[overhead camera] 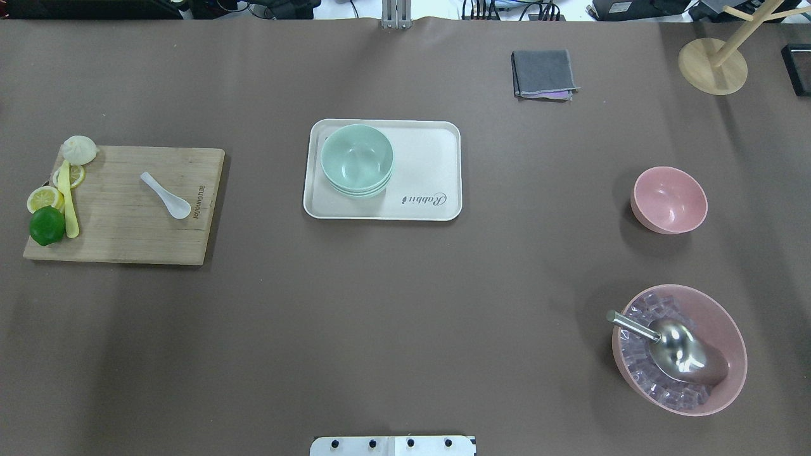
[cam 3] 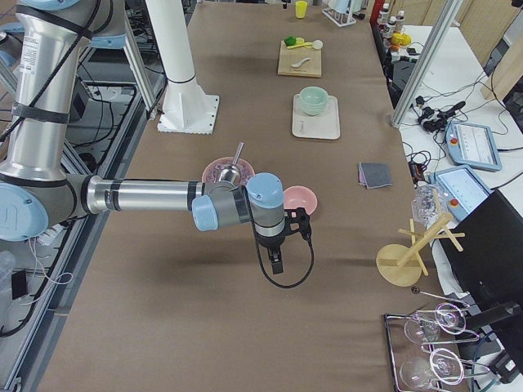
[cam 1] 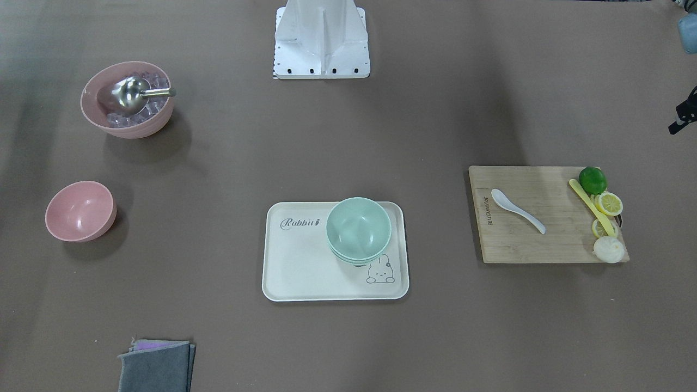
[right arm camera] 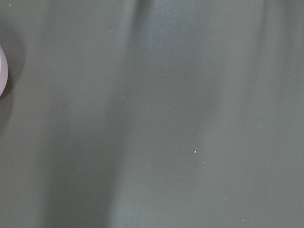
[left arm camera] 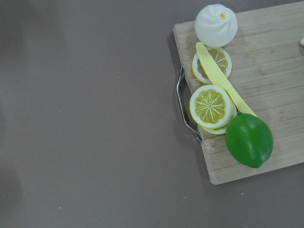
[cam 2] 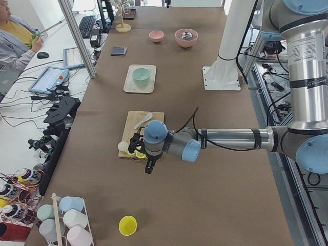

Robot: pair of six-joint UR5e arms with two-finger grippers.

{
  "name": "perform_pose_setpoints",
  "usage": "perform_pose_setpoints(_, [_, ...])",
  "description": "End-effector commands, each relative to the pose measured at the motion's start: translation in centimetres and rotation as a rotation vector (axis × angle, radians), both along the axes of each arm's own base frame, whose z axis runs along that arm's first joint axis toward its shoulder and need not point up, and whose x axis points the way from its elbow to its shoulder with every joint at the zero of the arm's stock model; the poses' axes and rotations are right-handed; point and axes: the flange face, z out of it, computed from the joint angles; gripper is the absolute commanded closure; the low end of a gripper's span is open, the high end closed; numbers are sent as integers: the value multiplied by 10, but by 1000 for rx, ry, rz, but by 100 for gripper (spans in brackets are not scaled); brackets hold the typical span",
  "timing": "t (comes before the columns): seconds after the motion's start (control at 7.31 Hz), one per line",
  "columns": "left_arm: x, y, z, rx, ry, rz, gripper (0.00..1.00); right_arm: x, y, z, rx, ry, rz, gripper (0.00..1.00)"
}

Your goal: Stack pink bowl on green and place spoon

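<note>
The small pink bowl (cam 1: 80, 211) stands upright on the table on my right side, also in the overhead view (overhead camera: 670, 199). The stack of mint-green bowls (cam 1: 358, 230) sits on a cream tray (cam 1: 305, 267) at mid-table. The white spoon (cam 1: 517, 210) lies on a wooden cutting board (cam 1: 523, 239) on my left side. My left gripper (cam 2: 148, 166) hangs beyond the board's outer end. My right gripper (cam 3: 276, 263) hangs beside the pink bowl (cam 3: 301, 198), apart from it. I cannot tell whether either gripper is open or shut.
A larger ribbed pink bowl (overhead camera: 679, 349) holds ice cubes and a steel scoop. A lime (left arm camera: 249, 140), lemon slices, a yellow knife and a white bun (left arm camera: 216, 24) sit at the board's end. A folded grey cloth (overhead camera: 543, 74) and a wooden stand (overhead camera: 713, 65) are at the far side.
</note>
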Motion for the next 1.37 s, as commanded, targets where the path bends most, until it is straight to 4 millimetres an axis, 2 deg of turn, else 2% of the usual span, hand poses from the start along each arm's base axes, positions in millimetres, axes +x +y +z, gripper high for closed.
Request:
perform_pose_setpoints(0.0, [0,0,4,-6,-2,1,2,-1,-5,-4,4,-1,8,0])
perform_pose_setpoints(1.23, [0,0,4,-6,0,1,2,-2,-4,-4,10,-17,-1,0])
